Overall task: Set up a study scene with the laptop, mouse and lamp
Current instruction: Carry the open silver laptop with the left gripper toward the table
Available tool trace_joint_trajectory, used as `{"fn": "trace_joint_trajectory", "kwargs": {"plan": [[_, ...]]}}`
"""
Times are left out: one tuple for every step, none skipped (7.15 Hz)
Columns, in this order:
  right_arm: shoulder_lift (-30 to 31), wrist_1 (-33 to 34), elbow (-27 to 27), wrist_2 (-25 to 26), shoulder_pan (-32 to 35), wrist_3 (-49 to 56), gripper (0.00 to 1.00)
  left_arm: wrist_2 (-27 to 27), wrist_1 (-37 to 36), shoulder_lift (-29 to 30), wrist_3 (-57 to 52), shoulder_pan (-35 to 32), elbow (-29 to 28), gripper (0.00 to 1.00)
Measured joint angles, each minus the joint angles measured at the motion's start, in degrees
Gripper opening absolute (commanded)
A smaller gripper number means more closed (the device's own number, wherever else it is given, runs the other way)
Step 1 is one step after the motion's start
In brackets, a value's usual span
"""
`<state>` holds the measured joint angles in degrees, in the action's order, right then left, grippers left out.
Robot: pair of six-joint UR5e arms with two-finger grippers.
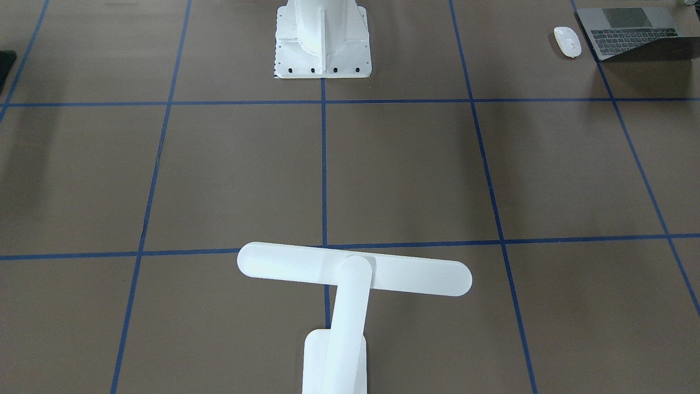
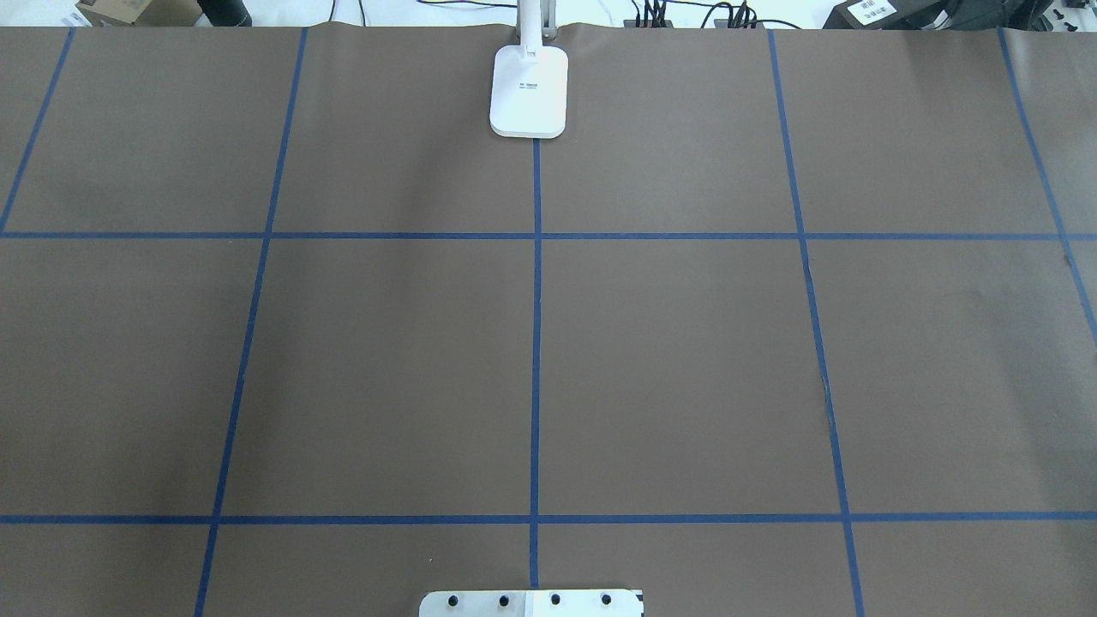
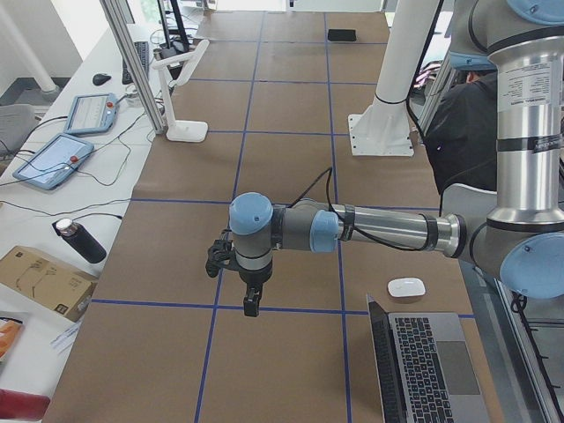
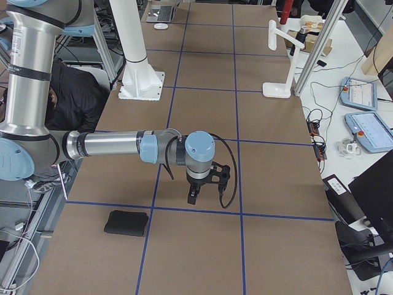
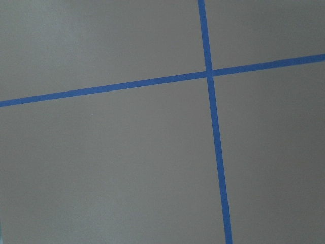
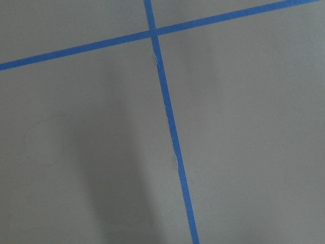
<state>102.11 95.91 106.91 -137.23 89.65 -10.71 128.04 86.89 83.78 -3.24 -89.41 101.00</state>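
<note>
Brown paper covers the table (image 2: 386, 360), gridded with blue tape (image 2: 536, 343). The lamp (image 1: 350, 273) stands at the far edge, opposite the white pedestal (image 1: 322, 38). The open laptop (image 1: 634, 33) and the mouse (image 1: 567, 41), just beside it, sit at the robot's left end, and a black mat (image 4: 126, 222) lies at its right. The left gripper (image 3: 250, 310) and right gripper (image 4: 191, 200) hang over middle squares, well apart from these things; their finger state cannot be told.
</note>
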Motion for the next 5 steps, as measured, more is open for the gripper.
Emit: {"fn": "trace_joint_trajectory", "kwargs": {"plan": [[-0.01,-0.33,0.13,-0.36,0.00,-0.10,0.99,0.18,-1.57,-0.07,0.98,-1.09,-0.56,1.00],[-0.04,-0.49,0.36,-0.69,-0.01,-0.10,0.99,0.20,-4.68,-0.07,3.59,-3.61,-0.66,1.00],[0.10,-0.60,0.45,-1.32,0.00,-0.15,0.99,0.11,-8.16,-0.11,6.68,-6.81,-0.55,1.00],[0.42,-0.68,0.47,-2.13,0.00,-0.17,0.99,-0.23,-12.69,-0.15,9.97,-10.15,0.00,1.00],[0.57,-0.73,0.49,-2.85,0.00,-0.19,0.99,-0.84,-18.23,-0.18,15.35,-12.44,1.61,1.00]]}}
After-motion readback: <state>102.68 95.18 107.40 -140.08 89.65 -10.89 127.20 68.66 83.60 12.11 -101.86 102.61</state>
